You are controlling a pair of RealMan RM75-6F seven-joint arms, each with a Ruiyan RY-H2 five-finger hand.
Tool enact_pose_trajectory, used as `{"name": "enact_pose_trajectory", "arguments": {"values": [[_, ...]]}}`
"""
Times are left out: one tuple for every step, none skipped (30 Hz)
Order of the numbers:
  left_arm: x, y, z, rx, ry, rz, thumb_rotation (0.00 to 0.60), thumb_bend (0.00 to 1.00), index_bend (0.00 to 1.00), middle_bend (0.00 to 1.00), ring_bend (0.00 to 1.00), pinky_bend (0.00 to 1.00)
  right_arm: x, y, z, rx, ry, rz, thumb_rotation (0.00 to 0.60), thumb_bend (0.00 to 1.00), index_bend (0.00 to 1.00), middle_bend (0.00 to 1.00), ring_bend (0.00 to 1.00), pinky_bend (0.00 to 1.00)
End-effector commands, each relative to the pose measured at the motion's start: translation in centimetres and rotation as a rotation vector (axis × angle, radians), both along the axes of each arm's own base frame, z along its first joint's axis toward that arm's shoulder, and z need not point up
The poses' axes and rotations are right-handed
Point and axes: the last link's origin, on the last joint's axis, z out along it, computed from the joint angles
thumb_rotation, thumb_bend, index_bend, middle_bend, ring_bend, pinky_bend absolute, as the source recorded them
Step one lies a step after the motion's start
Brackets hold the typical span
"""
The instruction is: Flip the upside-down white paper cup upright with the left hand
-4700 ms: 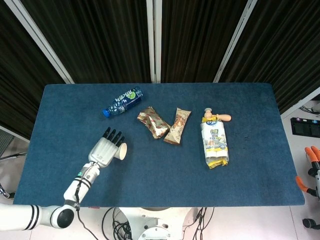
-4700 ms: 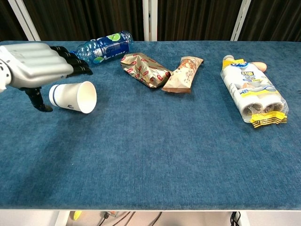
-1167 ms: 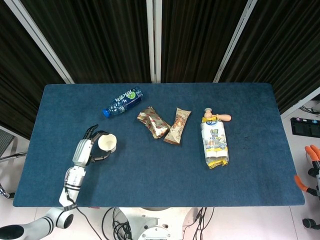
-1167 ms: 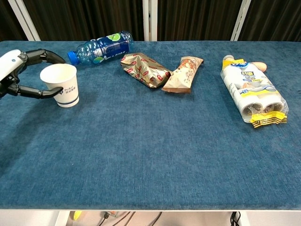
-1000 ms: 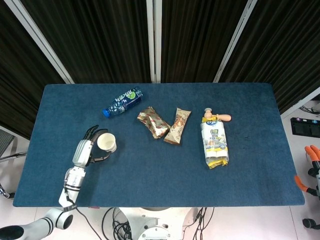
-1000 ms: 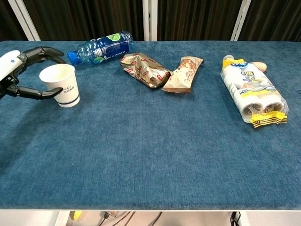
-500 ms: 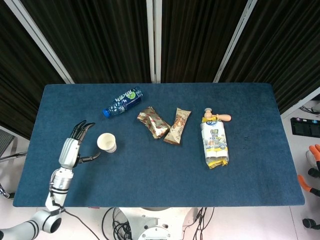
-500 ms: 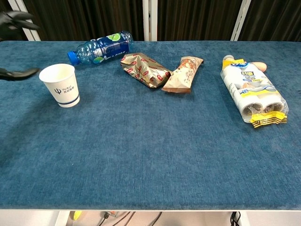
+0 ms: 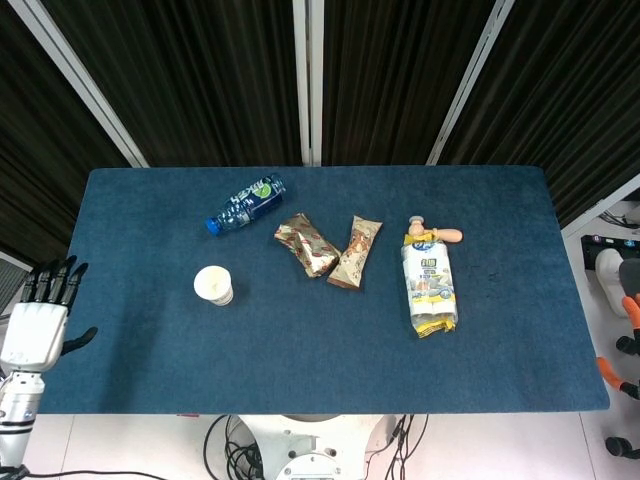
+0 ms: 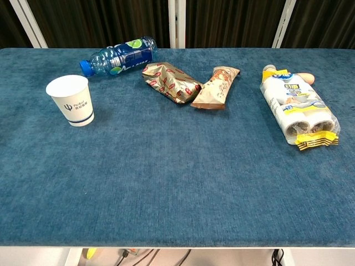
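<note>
The white paper cup (image 9: 213, 284) stands upright with its mouth up on the left part of the blue table (image 9: 300, 340). In the chest view the cup (image 10: 71, 100) shows a small blue logo, and nothing touches it. My left hand (image 9: 38, 322) is off the table's left edge, well left of the cup, with its fingers spread and nothing in it. The chest view shows no hand. At the right edge of the head view part of my right hand (image 9: 625, 285) shows, its orange fingers standing open.
A blue bottle (image 9: 246, 203) lies behind the cup. Two snack packs (image 9: 307, 244) (image 9: 356, 252) lie at the middle. A white and yellow package (image 9: 430, 285) lies to the right. Bare cloth fills the table's front half.
My left hand has let go of the upright cup and drawn back left, off the table. The cup stays standing where it was set.
</note>
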Motion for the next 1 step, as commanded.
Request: {"name": "enact_pose_trajectory", "arguments": {"values": [[-2.39, -3.11, 0.36, -0.057, -0.056, 0.102, 0.600, 0.12, 0.00, 0.00, 0.00, 0.01, 0.16, 0.06, -0.50, 0.005, 0.013, -0.001, 0.600, 0.18, 0.00, 0.00, 0.00, 0.00]]}}
